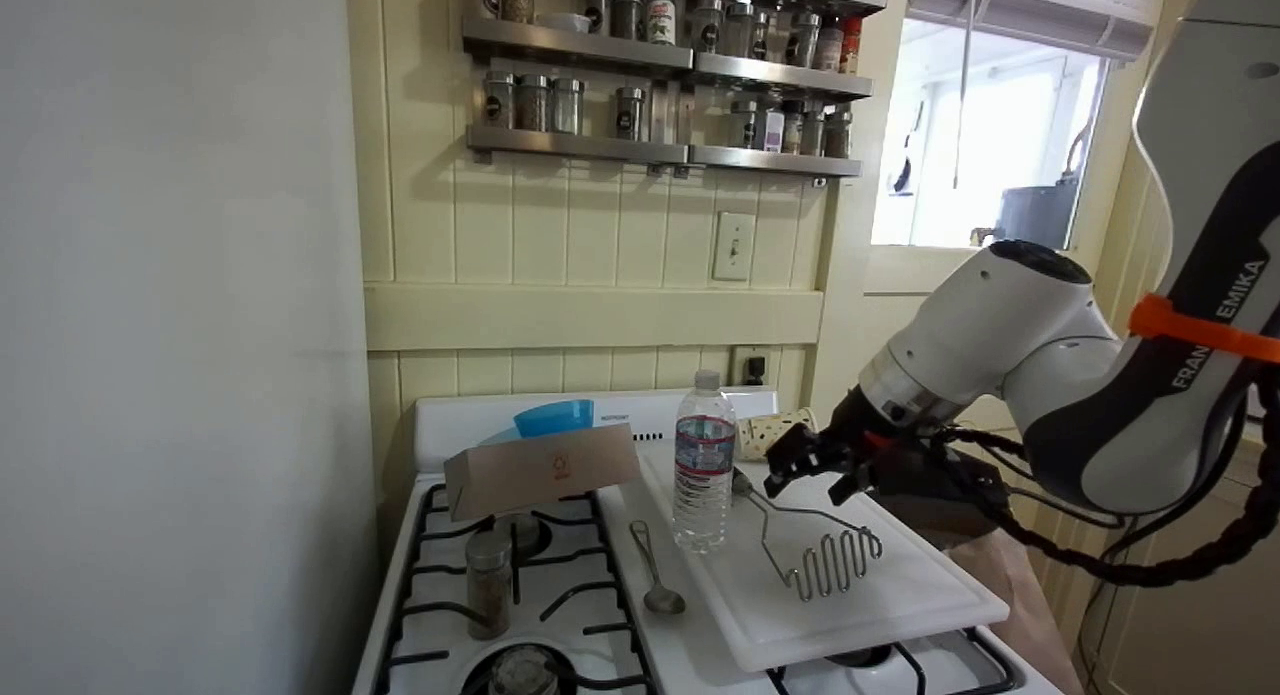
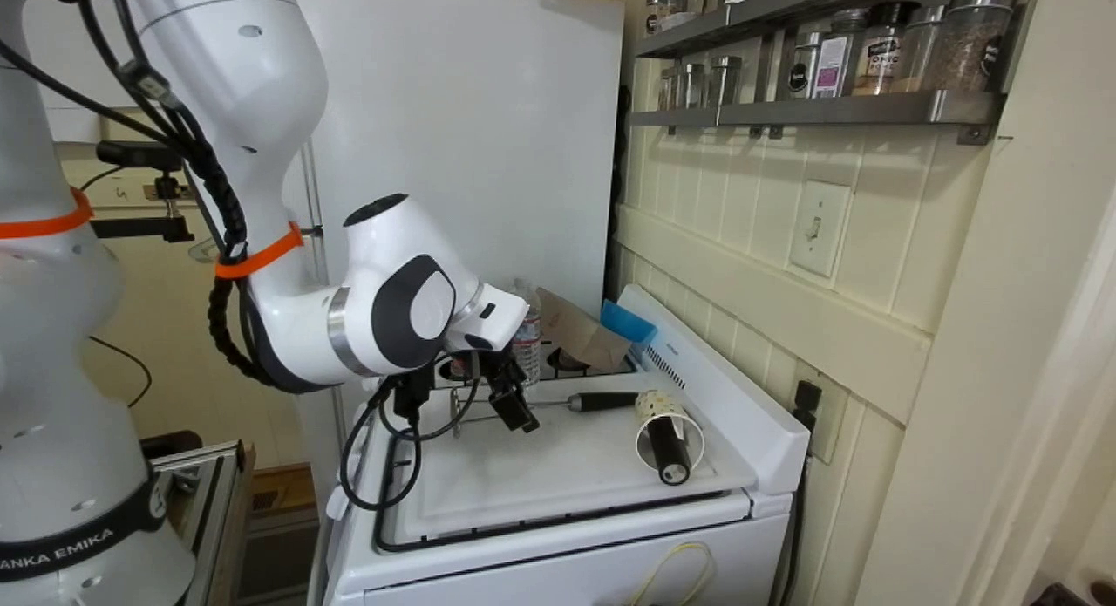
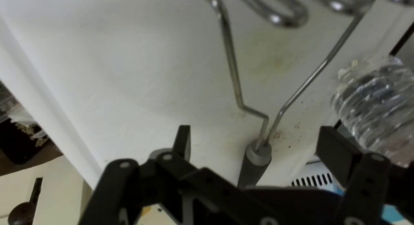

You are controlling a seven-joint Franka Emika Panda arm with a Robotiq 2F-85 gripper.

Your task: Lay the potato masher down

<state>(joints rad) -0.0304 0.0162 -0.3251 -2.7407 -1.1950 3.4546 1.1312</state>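
The potato masher lies on a white cutting board on the stove. Its dark handle points to the back, and its zigzag wire head is toward the front. In the wrist view its handle shows between the finger lines, with the wire head at the top; the handle's far end is hidden behind the gripper. My gripper is open and empty, its fingers wide apart on either side of the handle in that view. It hovers above the board in both exterior views, apart from the masher.
A water bottle stands upright on the board's edge beside the masher. A speckled cup lies on its side at the back, with a black-handled item in it. A spoon, a cardboard piece and a spice jar are nearby.
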